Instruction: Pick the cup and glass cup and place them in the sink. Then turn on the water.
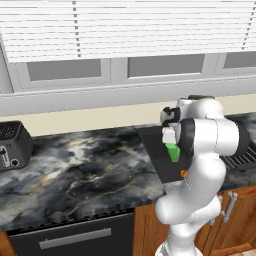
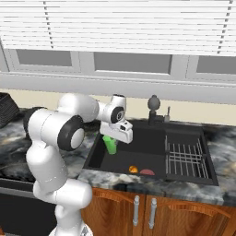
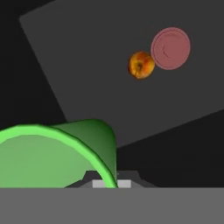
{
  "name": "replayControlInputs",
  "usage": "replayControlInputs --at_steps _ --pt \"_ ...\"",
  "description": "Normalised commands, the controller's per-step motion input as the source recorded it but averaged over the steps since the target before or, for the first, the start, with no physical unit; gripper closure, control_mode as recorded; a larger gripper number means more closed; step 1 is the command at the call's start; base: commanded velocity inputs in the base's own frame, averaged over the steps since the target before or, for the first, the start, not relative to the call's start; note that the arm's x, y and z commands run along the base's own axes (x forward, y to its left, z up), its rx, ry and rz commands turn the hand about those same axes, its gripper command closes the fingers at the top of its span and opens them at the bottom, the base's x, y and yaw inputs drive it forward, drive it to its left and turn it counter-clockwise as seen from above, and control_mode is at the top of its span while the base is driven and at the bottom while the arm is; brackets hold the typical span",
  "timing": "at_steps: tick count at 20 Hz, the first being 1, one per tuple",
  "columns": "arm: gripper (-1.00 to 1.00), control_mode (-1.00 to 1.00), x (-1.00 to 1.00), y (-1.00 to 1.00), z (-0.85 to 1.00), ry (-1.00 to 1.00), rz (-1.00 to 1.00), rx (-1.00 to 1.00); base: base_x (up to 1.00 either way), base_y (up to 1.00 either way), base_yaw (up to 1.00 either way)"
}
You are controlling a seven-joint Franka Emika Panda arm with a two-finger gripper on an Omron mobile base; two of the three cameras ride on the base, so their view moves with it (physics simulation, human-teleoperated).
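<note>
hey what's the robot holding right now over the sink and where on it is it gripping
The gripper holds the green cup, hanging over the sink. In the hand view the fingers sit at the cup's rim; the exact contact is hidden.

My own forearm covers most of the black recessed sink from the left base camera. Beside my fingers, the bright green tapered cup is cut off at the hand view's lower edge, my fingertips showing on either side of its rim.
</note>
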Motion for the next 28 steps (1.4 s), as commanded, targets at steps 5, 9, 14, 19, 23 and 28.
replayControlInputs --at_steps 5,9,14,19,23,28 --pt "1.0 -1.0 0.0 -0.08 -0.6 0.0 0.0 0.04 0.0 0.0 0.0" --pt "1.0 -1.0 0.0 0.0 -0.66 0.0 0.0 0.0 0.0 0.0 0.0" --pt "1.0 -1.0 0.05 0.0 -0.41 -0.01 0.0 0.0 0.0 0.0 0.0" --pt "1.0 -1.0 0.29 0.0 -0.21 0.0 0.0 0.0 0.0 0.0 0.0" --pt "1.0 -1.0 0.21 0.02 -0.24 0.0 0.0 0.0 0.0 0.0 0.0" --pt "1.0 -1.0 0.16 0.04 -0.23 -0.03 0.0 0.0 0.0 0.0 0.0"
